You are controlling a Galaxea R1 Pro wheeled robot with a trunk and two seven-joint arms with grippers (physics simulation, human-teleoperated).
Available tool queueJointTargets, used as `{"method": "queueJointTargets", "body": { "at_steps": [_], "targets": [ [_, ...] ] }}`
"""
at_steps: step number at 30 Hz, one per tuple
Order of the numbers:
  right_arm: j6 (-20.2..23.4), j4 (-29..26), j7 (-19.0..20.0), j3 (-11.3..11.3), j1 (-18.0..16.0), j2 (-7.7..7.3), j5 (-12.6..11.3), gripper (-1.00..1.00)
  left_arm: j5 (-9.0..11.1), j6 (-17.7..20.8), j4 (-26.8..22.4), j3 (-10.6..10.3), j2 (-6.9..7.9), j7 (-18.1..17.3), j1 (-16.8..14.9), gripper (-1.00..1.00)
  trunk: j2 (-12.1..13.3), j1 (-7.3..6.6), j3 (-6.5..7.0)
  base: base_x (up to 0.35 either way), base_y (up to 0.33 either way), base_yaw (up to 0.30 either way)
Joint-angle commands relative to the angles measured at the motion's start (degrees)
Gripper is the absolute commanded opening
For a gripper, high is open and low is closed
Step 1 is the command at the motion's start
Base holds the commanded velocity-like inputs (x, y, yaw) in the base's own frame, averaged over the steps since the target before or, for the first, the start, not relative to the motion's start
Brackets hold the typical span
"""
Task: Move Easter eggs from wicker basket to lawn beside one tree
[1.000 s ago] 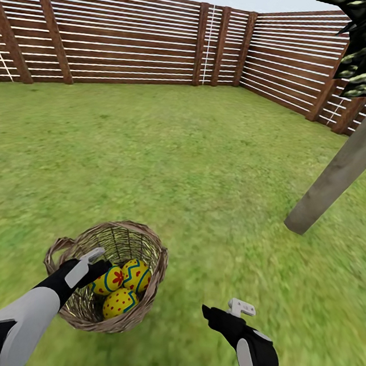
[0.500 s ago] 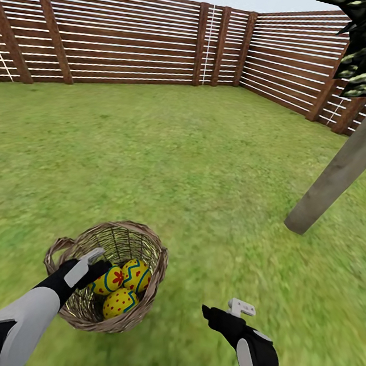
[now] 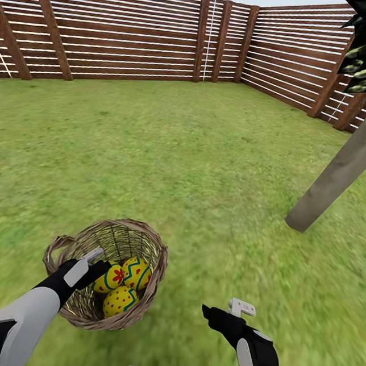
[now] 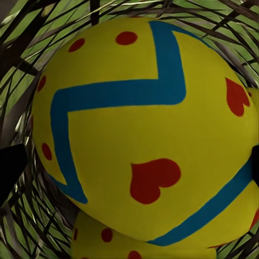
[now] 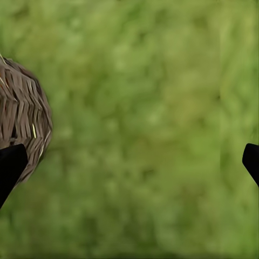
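stretching wide and flat, mottled green lawn [image 3: 209, 152], hemmed in by a brown horizontal-slat wooden fence [image 3: 127, 33] under a strip of pale sky. leaning up at the far right, a pale grey-beige tree [image 3: 345, 168] trunk with dark blocky foliage above it. sitting on the grass near the robot's left side, a woven wicker basket [image 3: 141, 241], holding all three Easter eggs [image 3: 120, 301] clustered together. reaching into the basket over its near-left rim, left arm bent, left gripper [image 3: 99, 269] nosing up against the leftmost egg; in the left wrist view that yellow egg [image 4: 140, 129] with blue zigzag and red hearts looming right between the dark fingertips [image 4: 9, 170], spread to either side of it, contact not discernible. hovering low over bare grass to the basket's right, well apart from the eggs, right gripper [image 3: 230, 312], fingers [image 5: 11, 167] standing wide apart with nothing between them, basket wall [image 5: 21, 129] showing beside one finger.
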Motion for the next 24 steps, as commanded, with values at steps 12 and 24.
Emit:
{"method": "queueJointTargets", "body": {
  "at_steps": [12, 24],
  "targets": [
    [0.21, -0.07, -0.51, -0.02, -0.02, 0.03, -0.61, 1.0, 0.13, 1.11, -0.11, 0.02, -0.01, -0.02, -0.01, 1.0, -0.04, 0.04, -0.49, 0.0, 0.0, 0.0],
    [0.23, -0.24, -0.51, -0.02, -0.02, 0.03, -0.61, 1.0, 0.12, 1.33, -0.11, 0.02, -0.01, -0.29, -0.01, 1.0, -0.04, 0.04, -0.49, 0.0, 0.0, 0.0]
  ]
}}
